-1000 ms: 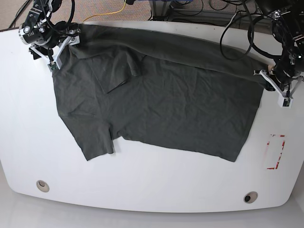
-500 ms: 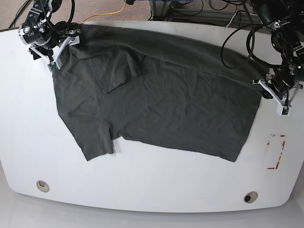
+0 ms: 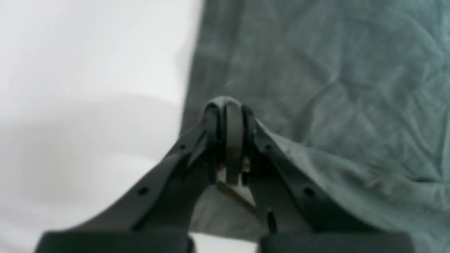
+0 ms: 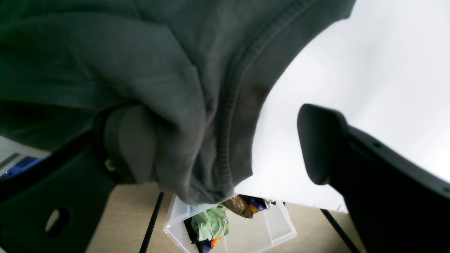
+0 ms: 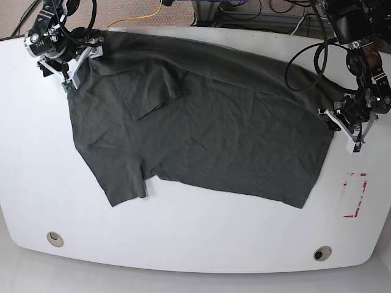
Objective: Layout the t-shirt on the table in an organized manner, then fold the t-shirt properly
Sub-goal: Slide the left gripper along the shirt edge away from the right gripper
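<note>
While the t-shirt (image 5: pixel 201 122) lies spread across the far table (image 5: pixel 36 183), the left gripper (image 3: pixel 226 140) pinches its right edge to stretch it; the right gripper (image 4: pixel 225 147) gapes around the collar.

T-shirt (image 5: pixel 208 122) spread on table (image 5: pixel 36 183); red tape rectangle (image 5: pixel 354 195) right of hem.

No readable text, label or number shows anywhere.
</note>
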Action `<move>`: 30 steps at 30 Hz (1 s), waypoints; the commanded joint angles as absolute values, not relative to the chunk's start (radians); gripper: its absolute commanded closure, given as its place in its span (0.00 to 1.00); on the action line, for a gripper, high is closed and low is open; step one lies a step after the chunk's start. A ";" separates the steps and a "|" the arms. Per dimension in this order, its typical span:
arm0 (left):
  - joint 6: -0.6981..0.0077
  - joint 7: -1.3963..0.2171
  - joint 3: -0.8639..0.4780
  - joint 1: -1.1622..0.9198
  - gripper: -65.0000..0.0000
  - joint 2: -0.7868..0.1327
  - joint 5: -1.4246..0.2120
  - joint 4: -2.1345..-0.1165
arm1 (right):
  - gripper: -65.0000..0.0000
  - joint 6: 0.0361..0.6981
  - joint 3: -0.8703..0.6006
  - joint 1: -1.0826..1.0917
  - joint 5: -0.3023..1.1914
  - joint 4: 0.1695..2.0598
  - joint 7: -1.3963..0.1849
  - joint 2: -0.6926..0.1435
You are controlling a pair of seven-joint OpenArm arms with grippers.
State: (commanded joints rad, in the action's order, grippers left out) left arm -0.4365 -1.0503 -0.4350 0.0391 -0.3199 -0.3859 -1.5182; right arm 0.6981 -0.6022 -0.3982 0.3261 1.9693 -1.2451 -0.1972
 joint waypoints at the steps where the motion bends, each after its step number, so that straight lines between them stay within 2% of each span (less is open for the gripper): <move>1: -0.437 -1.047 -0.435 0.044 0.98 -0.320 -0.386 -1.518 | 0.07 0.698 -0.602 -0.398 0.326 1.969 -1.245 -0.197; 4: -0.437 -1.035 -0.435 0.048 0.97 -0.321 -0.384 -1.517 | 0.07 0.698 -0.602 -0.397 0.326 1.969 -1.245 -0.197; 6: -0.437 -1.032 -0.435 0.050 0.91 -0.323 -0.384 -1.517 | 0.07 0.698 -0.602 -0.397 0.326 1.969 -1.245 -0.197; 9: -0.437 -1.032 -0.435 0.050 0.76 -0.337 -0.384 -1.523 | 0.07 0.698 -0.602 -0.397 0.326 1.969 -1.245 -0.197; 12: -0.435 -1.030 -0.438 0.050 0.57 -0.343 -0.386 -1.524 | 0.07 0.698 -0.602 -0.397 0.326 1.969 -1.245 -0.197; 15: -0.435 -1.029 -0.441 0.051 0.44 -0.355 -0.386 -1.547 | 0.07 0.698 -0.602 -0.397 0.326 1.971 -1.244 -0.199; 21: -0.435 -1.001 -0.467 0.051 0.41 -0.361 -0.392 -1.623 | 0.07 0.698 -0.607 -0.397 0.354 1.982 -1.244 -0.199; 26: -0.438 -1.001 -0.492 0.044 0.41 -0.357 -0.394 -1.722 | 0.07 0.698 -0.713 -0.400 0.476 2.009 -1.242 -0.194; 30: -0.522 -1.001 -0.478 -0.005 0.41 -0.335 -0.394 -1.805 | 0.07 0.698 -0.817 -0.401 0.648 2.009 -1.247 -0.194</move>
